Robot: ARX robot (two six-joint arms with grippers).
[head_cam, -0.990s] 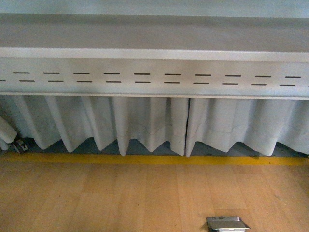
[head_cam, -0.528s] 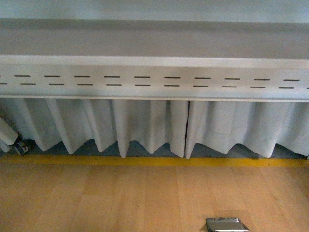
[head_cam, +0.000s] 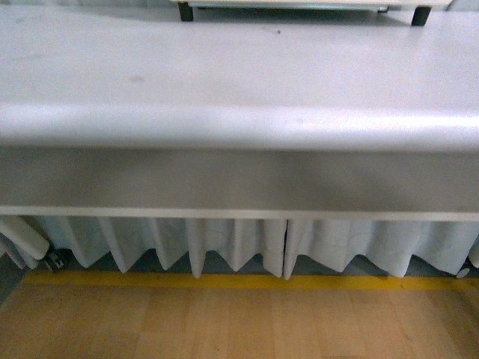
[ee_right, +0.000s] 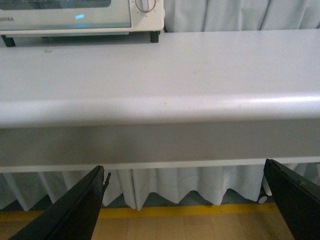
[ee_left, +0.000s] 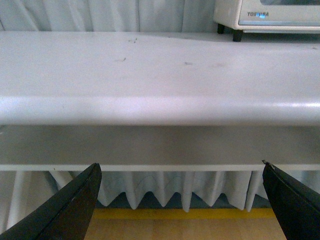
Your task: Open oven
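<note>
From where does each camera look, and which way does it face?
Front view: from the body, facing the front edge of the table; only the base and feet of the oven show; no arm visible.
Left wrist view: behind the open left claw, looking across the table toward the oven.
Right wrist view: behind the open right claw, toward the oven's knob.
Shared: table and oven in all three.

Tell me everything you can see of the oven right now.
Only the lower part of the oven shows: cream-white boxy body, grey TOSHIBA lettering low on the front, the bottom of one round knob at one end, a dark strip of window, short black feet. It stands level at the far side of the white table, before a curtain. The door looks shut; its handle is out of view. Only the table touches it; the left claw and right claw, both open, are well short of it.
</note>
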